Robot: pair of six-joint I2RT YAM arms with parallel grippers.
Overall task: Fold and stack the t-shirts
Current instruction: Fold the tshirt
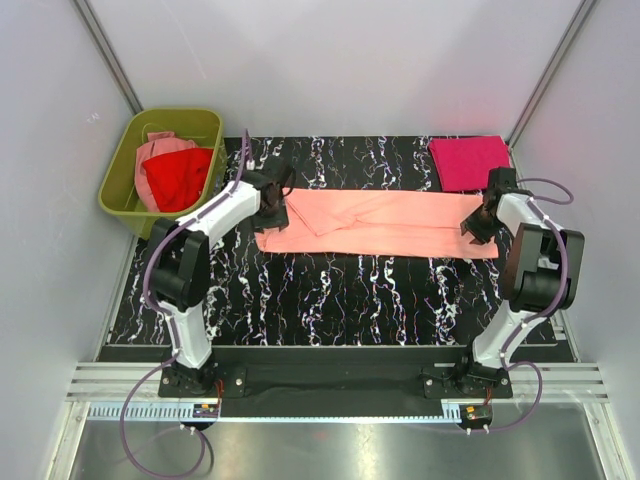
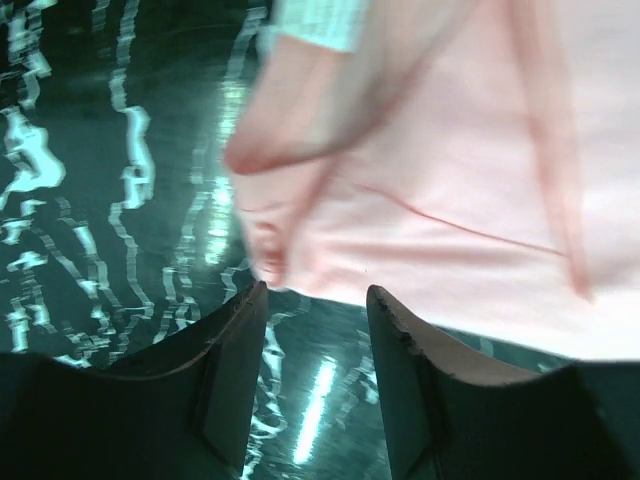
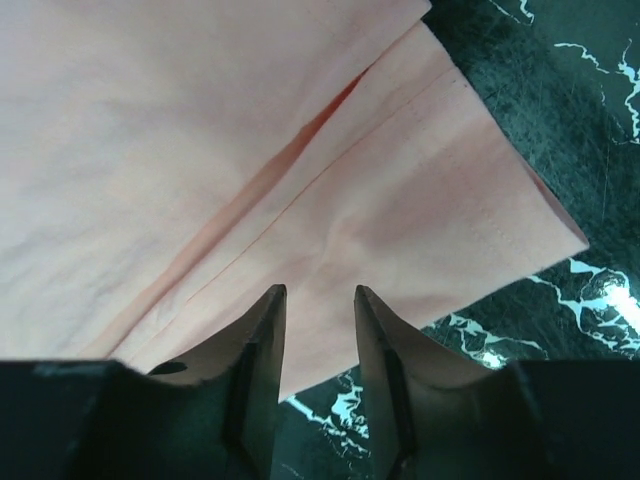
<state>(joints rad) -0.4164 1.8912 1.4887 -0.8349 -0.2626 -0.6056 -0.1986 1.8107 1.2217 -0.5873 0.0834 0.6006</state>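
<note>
peach shirt (image 1: 380,222): long layered strip across table (image 1: 330,300) centre, 9 to 3 | left gripper (image 2: 315,295): spread, empty, at 9 o'clock end | right gripper (image 3: 320,292): spread, empty, over 3 o'clock end | handling: likely light, limp, slippery; pinch all layers at end corners
</note>
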